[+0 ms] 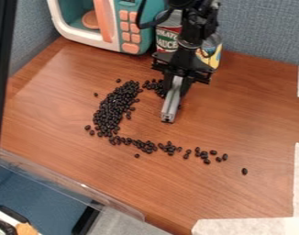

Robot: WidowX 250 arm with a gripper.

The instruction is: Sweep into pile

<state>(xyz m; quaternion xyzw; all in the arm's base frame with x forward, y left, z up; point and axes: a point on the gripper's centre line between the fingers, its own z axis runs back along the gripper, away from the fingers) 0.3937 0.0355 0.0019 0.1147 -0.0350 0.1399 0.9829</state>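
In the camera view, the sweep looks partly done, though there is no single pile. The dark beans [114, 109] lie on the tabletop [250, 110] in a rough open curve: a thick band stands left of the middle, a thinner trail runs from its lower end towards the lower right, and a small cluster sits at the top beside the hand [178, 82]. One bean lies well apart at the right end of the trail, and a few others are loose around the band's edges. What remains, I judge, is to draw the trail, the top cluster and the strays in to the thick band.

The hand is clamped on a grey bar [171, 103], which slants down beside the top cluster; I cannot tell whether its lower end touches the surface.

As for containers, a toy microwave [140, 32] stands at the back left, with a round peach-coloured piece [90, 19] inside, partly behind its peach handle [103, 20]. Behind the arm are a can with a red label [168, 37] and a yellow-and-blue container [212, 51], partly hidden; what either holds I cannot tell.
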